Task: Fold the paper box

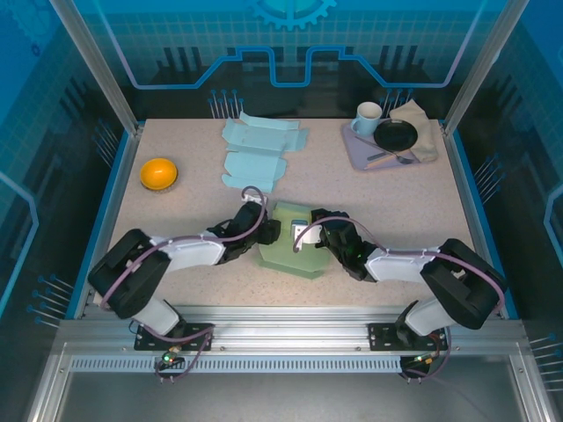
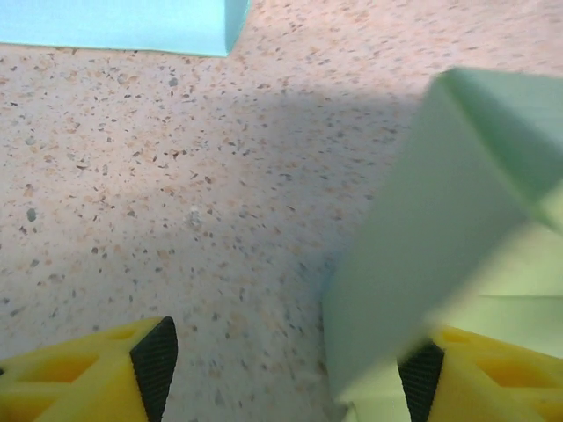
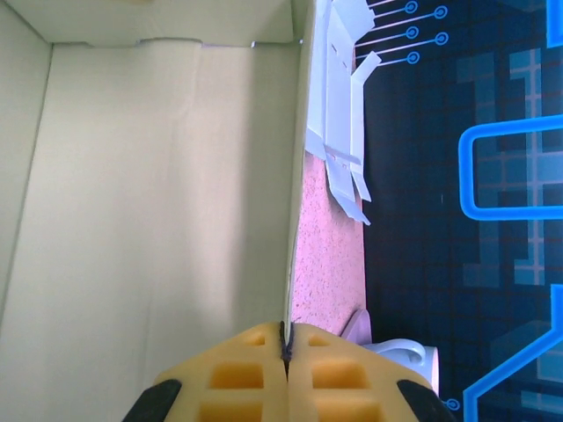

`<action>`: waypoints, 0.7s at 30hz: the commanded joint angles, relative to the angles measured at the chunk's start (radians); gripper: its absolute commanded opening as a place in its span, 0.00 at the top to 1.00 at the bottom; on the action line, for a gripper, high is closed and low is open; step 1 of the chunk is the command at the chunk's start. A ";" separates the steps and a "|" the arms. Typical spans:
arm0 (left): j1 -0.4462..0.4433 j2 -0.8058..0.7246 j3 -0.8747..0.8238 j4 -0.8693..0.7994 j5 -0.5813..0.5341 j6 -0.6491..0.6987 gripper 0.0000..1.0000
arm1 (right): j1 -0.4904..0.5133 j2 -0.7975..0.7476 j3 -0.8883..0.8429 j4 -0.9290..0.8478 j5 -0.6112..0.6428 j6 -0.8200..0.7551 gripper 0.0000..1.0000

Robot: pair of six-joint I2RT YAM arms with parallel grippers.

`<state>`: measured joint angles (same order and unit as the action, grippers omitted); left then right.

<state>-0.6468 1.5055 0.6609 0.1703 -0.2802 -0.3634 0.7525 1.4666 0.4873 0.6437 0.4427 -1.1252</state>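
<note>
A pale green paper box [image 1: 295, 255] is seen on the speckled counter [image 1: 396, 211], midway along its width and close to the near edge, between the two grippers. It is made of plain matte card and is partly erected: its walls are raised, the top is open, and from above its outline ends in a blunt angle toward the near edge. In the right wrist view the inside is shown as bare, cream-green card with straight crease lines and a small notched cut along the top of the far wall.

The left gripper [image 1: 269, 230] is placed at the box's left side. In the left wrist view its yellow fingers with black pads [image 2: 157, 360] are spread wide, and one green wall is seen standing between them, just beside the right-hand pad; nothing is clamped.

The right gripper [image 1: 303, 236] is placed at the box's far right part. In the right wrist view its yellow fingers are pressed together on the thin upper edge of a box wall, so that wall is pinched between them.

A stack of flat, light blue box blanks [image 1: 259, 149] is laid toward the far edge, left of centre. An orange bowl [image 1: 159, 173] is set near the left edge. At the far right corner a lilac tray [image 1: 356, 149] is seen carrying a light blue mug [image 1: 369, 115], a black dish [image 1: 396, 134] and a beige cloth [image 1: 422, 123].
</note>
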 commanded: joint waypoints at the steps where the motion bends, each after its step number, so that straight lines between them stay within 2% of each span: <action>1: 0.015 -0.129 -0.021 -0.124 0.101 -0.011 0.29 | -0.007 0.021 -0.035 0.042 0.030 -0.054 1.00; 5: 0.019 -0.240 0.004 -0.247 0.146 -0.002 0.27 | 0.007 0.029 -0.038 0.066 0.036 -0.091 1.00; 8: 0.058 -0.291 0.017 -0.230 0.184 -0.004 0.23 | 0.024 0.029 -0.051 0.094 0.039 -0.112 1.00; 11: 0.109 -0.274 0.062 -0.193 0.232 -0.068 0.23 | 0.053 0.037 -0.074 0.163 0.059 -0.154 1.00; 15: 0.109 -0.207 0.104 -0.126 0.250 -0.142 0.25 | 0.089 0.069 -0.087 0.237 0.094 -0.211 1.00; 16: 0.108 -0.196 0.099 -0.097 0.280 -0.141 0.26 | 0.092 0.076 -0.085 0.235 0.097 -0.212 1.00; 18: 0.095 -0.191 0.075 -0.055 0.342 -0.081 0.39 | 0.093 0.077 -0.081 0.222 0.096 -0.201 1.00; 21: 0.048 -0.245 -0.031 -0.042 0.260 0.021 0.41 | 0.081 0.047 -0.073 0.160 0.082 -0.161 1.00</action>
<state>-0.5659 1.2968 0.7029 0.0917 -0.0250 -0.4198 0.8314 1.5242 0.4213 0.8604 0.5205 -1.2896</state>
